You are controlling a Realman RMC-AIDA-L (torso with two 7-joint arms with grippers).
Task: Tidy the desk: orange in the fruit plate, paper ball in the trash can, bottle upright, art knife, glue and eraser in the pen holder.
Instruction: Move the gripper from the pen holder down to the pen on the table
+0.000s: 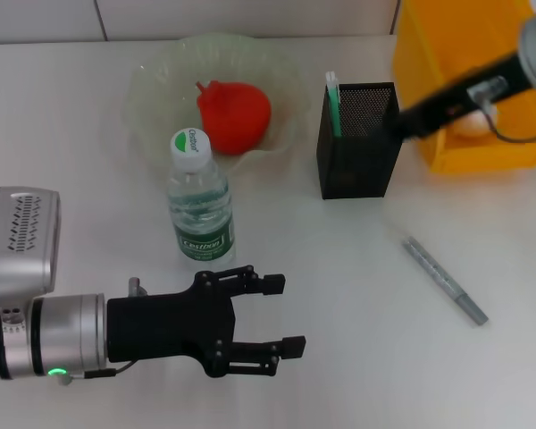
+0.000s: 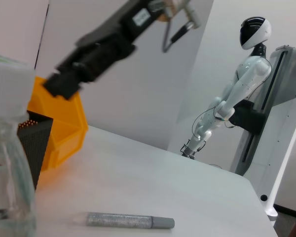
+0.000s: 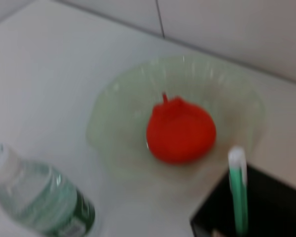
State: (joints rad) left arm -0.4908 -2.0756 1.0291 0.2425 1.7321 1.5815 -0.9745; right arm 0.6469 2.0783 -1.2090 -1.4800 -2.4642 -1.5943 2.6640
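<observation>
The orange (image 1: 235, 114) lies in the pale green fruit plate (image 1: 152, 85); both also show in the right wrist view, the orange (image 3: 181, 131) in the plate (image 3: 113, 113). The water bottle (image 1: 199, 201) stands upright in front of the plate. The black mesh pen holder (image 1: 357, 143) holds a green-and-white stick (image 1: 332, 103). The silver art knife (image 1: 445, 280) lies on the table to the right of the pen holder and nearer to me, and also shows in the left wrist view (image 2: 129, 220). My left gripper (image 1: 284, 315) is open and empty, just in front of the bottle. My right gripper (image 1: 402, 125) hangs blurred at the pen holder's right rim.
A yellow bin (image 1: 469, 80) stands at the back right behind the pen holder, with a pale shape inside by the right arm. In the left wrist view a white humanoid robot (image 2: 237, 94) stands beyond the table's far edge.
</observation>
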